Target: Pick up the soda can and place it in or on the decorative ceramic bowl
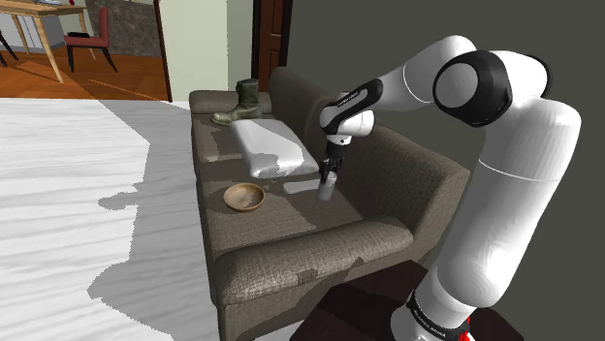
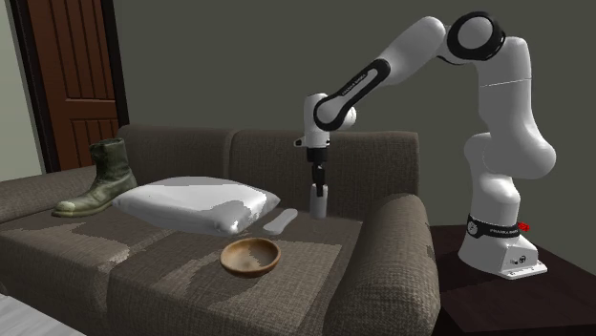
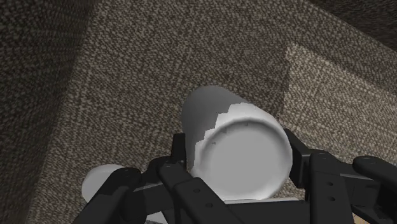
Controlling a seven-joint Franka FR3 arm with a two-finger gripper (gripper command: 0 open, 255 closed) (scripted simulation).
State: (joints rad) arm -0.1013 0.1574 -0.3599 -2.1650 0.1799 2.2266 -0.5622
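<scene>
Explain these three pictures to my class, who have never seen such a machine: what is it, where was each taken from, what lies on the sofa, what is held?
The machine is a white robot arm on a stand beside a brown sofa. One picture looks over its shoulder, one faces the sofa, and one looks out from the hand itself. On the seat sit a white pillow, a green boot, an empty brown bowl and a small pale flat object. Its black end effector is shut on an upright pale can.
</scene>
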